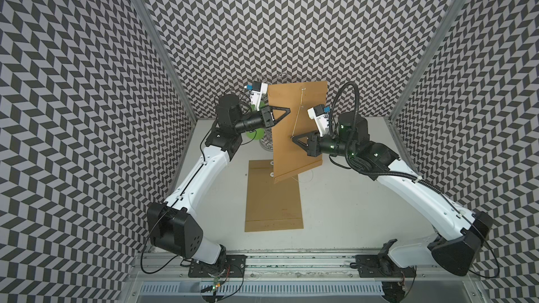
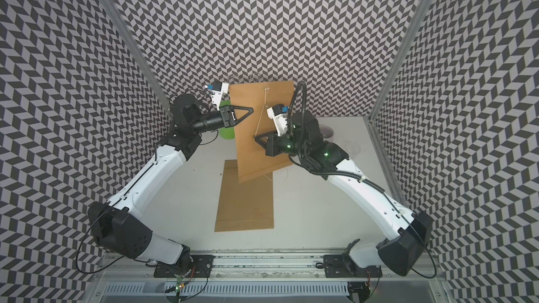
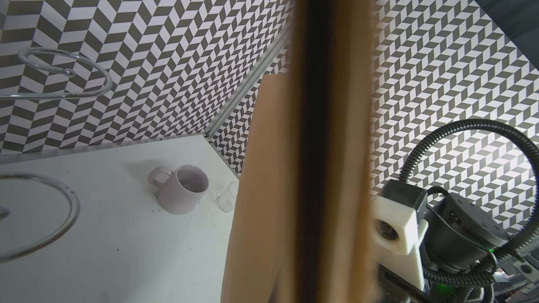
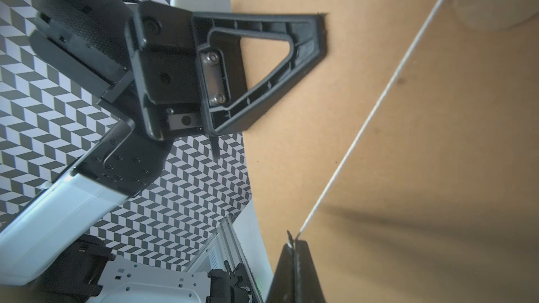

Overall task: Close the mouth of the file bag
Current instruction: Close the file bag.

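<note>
Counting two file bags [image 1: 306,103], two claws [image 1: 289,109]

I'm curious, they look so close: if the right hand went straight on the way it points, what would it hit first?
Probably the raised brown file bag: the right hand, shut on its string, points across the bag's face. Depth is hard to judge.

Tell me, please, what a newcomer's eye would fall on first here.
A brown file bag hangs upright in mid-air, clamped at its edge by the left pincer. The right pincer holds its white string taut across the face. A second bag lies flat on the table below.
</note>
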`<state>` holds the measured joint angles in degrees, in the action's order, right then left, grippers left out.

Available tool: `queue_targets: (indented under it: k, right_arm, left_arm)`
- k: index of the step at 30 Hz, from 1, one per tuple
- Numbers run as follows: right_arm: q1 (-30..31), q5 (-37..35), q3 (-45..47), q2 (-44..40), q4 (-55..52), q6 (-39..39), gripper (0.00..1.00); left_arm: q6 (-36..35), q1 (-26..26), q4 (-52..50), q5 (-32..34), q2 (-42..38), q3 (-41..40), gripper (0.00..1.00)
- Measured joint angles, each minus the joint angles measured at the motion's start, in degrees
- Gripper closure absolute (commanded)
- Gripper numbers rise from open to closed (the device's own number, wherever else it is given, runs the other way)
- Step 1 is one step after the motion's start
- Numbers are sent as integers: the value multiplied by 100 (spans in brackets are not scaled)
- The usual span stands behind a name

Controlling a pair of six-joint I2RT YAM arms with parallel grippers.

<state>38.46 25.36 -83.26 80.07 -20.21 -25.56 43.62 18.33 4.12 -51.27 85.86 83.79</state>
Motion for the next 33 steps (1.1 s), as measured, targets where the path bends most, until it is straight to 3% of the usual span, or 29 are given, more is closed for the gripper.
queue_targets:
  k: [9,18,33]
  right_arm:
    - [-111,243,520,37,332,-201,100]
    - [-981,243,695,101,177,-50,100]
    - [-1974,-103,-365,479,-273,293,100]
  left_arm:
    - [151,-37,164,-111,-2,0,100]
    - [192,-74,179,-133,-44,0,100]
    - [184,-101,179,-153,-264,-186,100]
